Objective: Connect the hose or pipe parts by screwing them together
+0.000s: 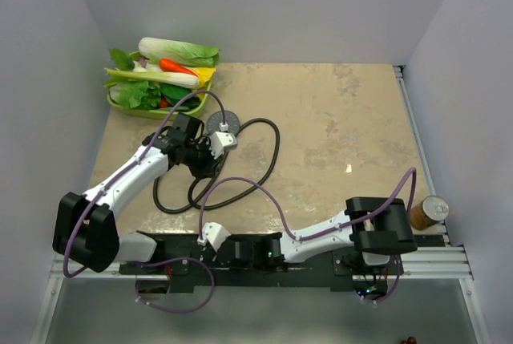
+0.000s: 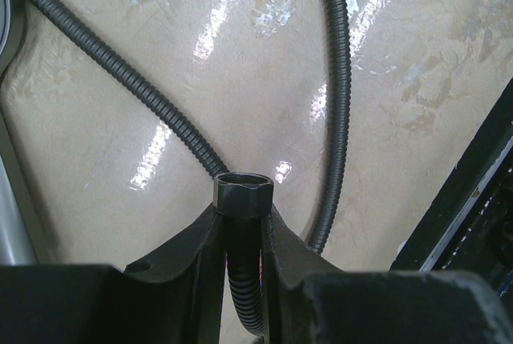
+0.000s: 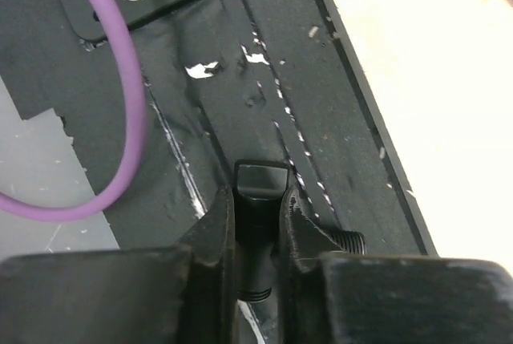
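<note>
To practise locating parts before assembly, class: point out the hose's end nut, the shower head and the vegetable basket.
hose's end nut (image 2: 243,193): left wrist view, on its hexagonal side.
shower head (image 1: 220,119): top external view, on its round face.
vegetable basket (image 1: 113,100): top external view, on its green rim.

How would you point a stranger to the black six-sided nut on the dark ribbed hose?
Start at the green basket of vegetables in the beige table's far left corner; beside it lies the round grey shower head. Next to that, the left gripper clamps the dark ribbed hose just below the black six-sided nut. Unlike the ribbed hose, it is smooth-sided and open-mouthed.
</note>
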Robot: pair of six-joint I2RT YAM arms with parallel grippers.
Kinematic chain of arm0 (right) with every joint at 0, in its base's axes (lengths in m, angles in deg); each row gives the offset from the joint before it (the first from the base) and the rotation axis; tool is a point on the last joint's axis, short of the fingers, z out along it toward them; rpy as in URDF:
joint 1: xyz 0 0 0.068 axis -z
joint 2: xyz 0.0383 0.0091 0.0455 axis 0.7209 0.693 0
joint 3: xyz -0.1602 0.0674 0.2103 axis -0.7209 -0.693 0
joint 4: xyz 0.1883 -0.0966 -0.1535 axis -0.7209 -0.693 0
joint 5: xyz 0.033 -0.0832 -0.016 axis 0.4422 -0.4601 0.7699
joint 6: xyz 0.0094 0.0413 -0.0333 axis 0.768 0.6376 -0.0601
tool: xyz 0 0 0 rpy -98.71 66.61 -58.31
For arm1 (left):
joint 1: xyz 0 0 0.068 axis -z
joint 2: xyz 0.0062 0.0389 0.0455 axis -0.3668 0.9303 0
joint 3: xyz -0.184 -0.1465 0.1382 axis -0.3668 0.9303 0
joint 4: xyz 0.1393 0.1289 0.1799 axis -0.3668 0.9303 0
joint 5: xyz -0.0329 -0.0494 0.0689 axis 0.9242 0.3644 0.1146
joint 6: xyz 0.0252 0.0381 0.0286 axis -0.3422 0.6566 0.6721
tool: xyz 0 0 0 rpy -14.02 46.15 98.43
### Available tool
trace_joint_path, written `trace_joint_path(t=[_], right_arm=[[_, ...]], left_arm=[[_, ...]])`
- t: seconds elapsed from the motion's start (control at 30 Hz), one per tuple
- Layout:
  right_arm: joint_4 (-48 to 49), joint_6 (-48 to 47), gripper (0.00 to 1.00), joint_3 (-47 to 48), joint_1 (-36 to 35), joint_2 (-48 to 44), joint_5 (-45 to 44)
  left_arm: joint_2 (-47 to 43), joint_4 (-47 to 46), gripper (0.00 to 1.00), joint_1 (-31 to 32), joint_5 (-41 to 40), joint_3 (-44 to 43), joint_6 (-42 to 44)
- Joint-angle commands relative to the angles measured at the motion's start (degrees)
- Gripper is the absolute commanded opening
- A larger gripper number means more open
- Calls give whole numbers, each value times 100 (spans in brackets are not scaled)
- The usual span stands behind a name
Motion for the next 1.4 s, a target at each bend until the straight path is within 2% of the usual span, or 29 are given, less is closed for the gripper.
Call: trace_joint_path(t=[0.0,0.13,0.2,0.23,0.3,0.43,0.5,0.63,0.7,0.73,0.77,0.83,0.87,0.97,1.0,1.07,1.1,1.17,1.2,1.23,1.3,1.37], right_arm=[[-155,-130,0,48,193,-481,-248],[-85,-428,0,-162,1069,-1289,-356],[108,-412,0,-364,1457,-1642,-164],[222,-255,0,-461,1877,-1730,-6],[941,26,0,-935,2310,-1958,468],[2444,1175,0,-1779,3223,-1994,1671],[3375,1546,0,-2201,3427,-1924,1815],[5053,2678,0,-2955,4015,-1487,2473],[6528,3163,0,-3246,4209,-1178,2720],[7090,3705,0,-3500,4367,-689,2764],[8192,3971,0,-3607,4429,-432,2799],[9366,4751,0,-3783,4561,296,2791],[9981,5061,0,-3732,4614,987,2756],[10014,5354,0,-3512,4676,1432,2984],[10014,5354,0,-3520,4676,1425,2923],[9962,5275,0,-3652,4702,1311,2747],[9935,5240,0,-3722,4728,1163,2703],[9595,5170,2,-3924,4878,986,2589],[9462,5143,9,-3977,4913,785,2571],[9312,5082,13,-4038,4939,688,2545],[8820,4977,29,-4048,4948,468,2545],[8242,4827,43,-4057,4940,64,2423]], left_arm=[[-145,-50,0,-60,170,-111,87],[-145,-68,0,-60,126,-111,87],[-119,-120,0,-68,47,-76,105],[-119,-164,0,-68,-14,-32,122],[-137,-356,0,-95,-251,152,175],[-136,-533,0,-314,-410,398,219],[-145,-586,0,-341,-463,504,280],[-128,-770,0,-341,-612,671,342],[-119,-894,0,-341,-761,759,412],[-102,-937,0,-323,-840,785,438],[-75,-1042,0,-314,-1050,820,456],[-14,-1131,0,-166,-1288,829,500],[4,-1192,0,-69,-1455,847,509],[100,-1158,0,335,-1535,751,413],[136,-1123,10,458,-1501,707,334],[232,-1061,15,468,-1308,575,272],[241,-1061,26,459,-1272,566,228],[215,-1070,40,468,-1158,540,201],[172,-1052,60,459,-1097,531,184],[136,-1043,71,468,-1061,504,166],[66,-895,90,459,-903,355,105],[-4,-737,95,459,-806,189,61]])
